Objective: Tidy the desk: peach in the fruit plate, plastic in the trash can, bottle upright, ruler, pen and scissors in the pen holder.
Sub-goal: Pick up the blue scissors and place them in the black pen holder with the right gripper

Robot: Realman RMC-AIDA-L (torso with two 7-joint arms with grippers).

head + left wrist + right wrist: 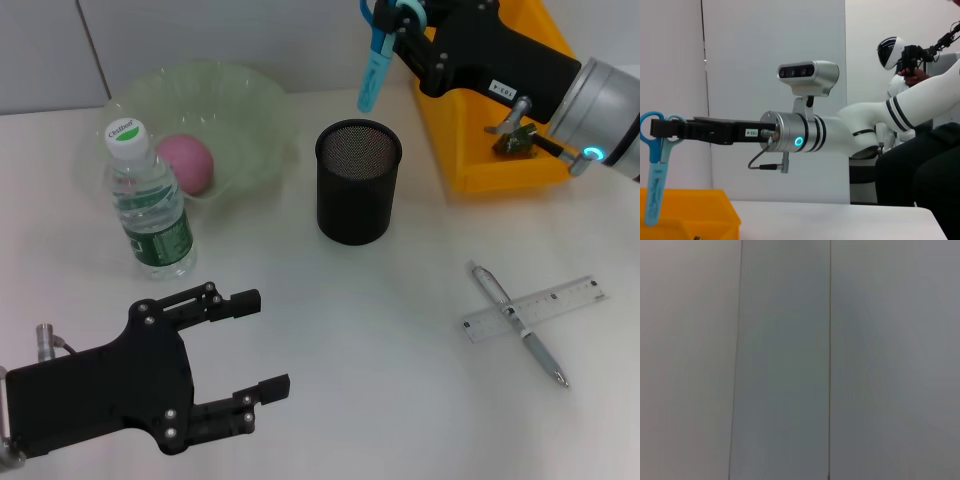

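My right gripper (392,18) is shut on the handles of the blue scissors (372,75), which hang point-down above the far rim of the black mesh pen holder (357,185). The left wrist view shows the same gripper (662,131) and scissors (654,185) over the yellow trash can (687,212). A silver pen (520,325) lies across a clear ruler (560,300) at the right front. The pink peach (187,162) sits in the green fruit plate (255,95). The bottle (150,205) stands upright. A crumpled plastic piece (517,142) lies in the trash can (480,170). My left gripper (273,342) is open, near the front left.
The right wrist view shows only a grey panelled wall. The bottle stands close in front of the plate. The trash can sits right of the pen holder, under my right arm.
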